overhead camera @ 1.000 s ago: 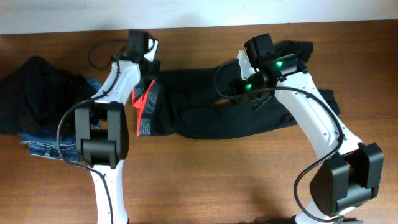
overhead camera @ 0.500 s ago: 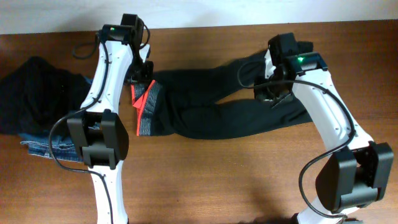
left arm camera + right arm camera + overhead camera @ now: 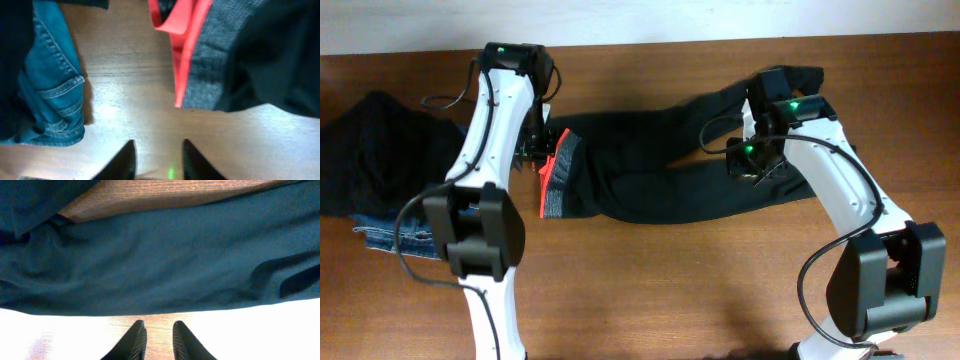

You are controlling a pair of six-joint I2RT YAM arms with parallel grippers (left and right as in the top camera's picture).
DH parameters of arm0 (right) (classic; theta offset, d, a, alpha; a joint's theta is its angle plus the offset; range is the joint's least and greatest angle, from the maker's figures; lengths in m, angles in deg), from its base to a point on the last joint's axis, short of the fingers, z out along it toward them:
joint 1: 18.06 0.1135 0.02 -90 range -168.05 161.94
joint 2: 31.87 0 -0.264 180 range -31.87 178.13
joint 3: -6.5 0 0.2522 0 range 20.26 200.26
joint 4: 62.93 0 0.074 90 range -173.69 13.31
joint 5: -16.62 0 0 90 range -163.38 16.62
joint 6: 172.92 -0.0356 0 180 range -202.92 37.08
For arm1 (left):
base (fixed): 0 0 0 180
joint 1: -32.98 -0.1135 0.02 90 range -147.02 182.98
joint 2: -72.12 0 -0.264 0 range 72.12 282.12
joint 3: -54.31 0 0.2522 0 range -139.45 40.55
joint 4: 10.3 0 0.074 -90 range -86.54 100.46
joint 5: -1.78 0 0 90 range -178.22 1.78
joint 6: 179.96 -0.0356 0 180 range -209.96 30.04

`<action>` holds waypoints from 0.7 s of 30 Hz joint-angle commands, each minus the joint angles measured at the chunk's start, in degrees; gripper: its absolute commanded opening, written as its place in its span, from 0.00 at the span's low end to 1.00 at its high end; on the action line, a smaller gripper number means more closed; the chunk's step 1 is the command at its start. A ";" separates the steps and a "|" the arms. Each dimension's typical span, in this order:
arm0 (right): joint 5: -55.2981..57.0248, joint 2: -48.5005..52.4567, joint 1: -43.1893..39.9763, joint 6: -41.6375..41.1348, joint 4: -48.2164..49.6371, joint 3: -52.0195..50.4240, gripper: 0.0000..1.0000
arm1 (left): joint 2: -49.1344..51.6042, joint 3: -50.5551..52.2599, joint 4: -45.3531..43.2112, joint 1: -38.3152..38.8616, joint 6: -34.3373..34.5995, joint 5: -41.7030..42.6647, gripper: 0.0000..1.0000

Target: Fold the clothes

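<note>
- Count: one pair of black trousers [image 3: 660, 185], one pair of blue jeans [image 3: 390, 235], one bunched black garment [image 3: 375, 150], two arms, two grippers
- Trousers, position: spread flat across the far middle of the table [image 3: 670, 290]. The red and grey waistband [image 3: 555, 180] is at the left end and both legs run to the right
- Trousers, legs: the far leg rises toward the back right of the table; the near leg lies lower and curves round under the right arm
- Left gripper [image 3: 158, 145]: fingers spread with a clear gap and nothing between them. It hangs over bare wood just beside the waistband
- Left gripper, relation to the trousers: in the left wrist view the red edge of the waistband lies ahead and to the right of the fingertips, apart from them. The jeans lie to the left
- Right gripper [image 3: 158, 326]: fingers narrowly parted and holding nothing, with wood showing through the gap
- Right gripper, relation to the trousers: it sits at the near edge of the near leg. The black cloth lies just ahead of the fingertips and fills most of the right wrist view
- Surroundings: the jeans and the bunched black garment lie together at the left edge of the table, apart from the trousers
</note>
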State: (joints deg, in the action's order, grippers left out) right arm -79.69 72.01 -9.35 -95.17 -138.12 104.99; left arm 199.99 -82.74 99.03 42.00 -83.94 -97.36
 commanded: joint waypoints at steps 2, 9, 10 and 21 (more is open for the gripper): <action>-0.74 0.44 0.28 -0.50 0.15 -0.20 0.26 | -6.54 8.50 -7.80 0.87 1.66 -0.33 0.40; -0.74 0.44 0.26 -0.48 0.13 -0.20 0.54 | -6.51 32.52 -30.58 -4.04 -3.08 16.22 0.41; -0.74 0.44 0.28 -0.50 0.13 -0.20 0.60 | -6.51 35.39 -33.53 -5.05 -3.10 17.97 0.43; -0.90 2.45 0.28 -0.48 3.63 -0.20 0.68 | -6.51 43.58 -45.59 -7.63 -8.31 25.64 0.45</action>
State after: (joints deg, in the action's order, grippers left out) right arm -80.30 72.86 -9.35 -95.61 -135.21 104.94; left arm 191.36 -41.41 54.42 33.43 -88.97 -76.03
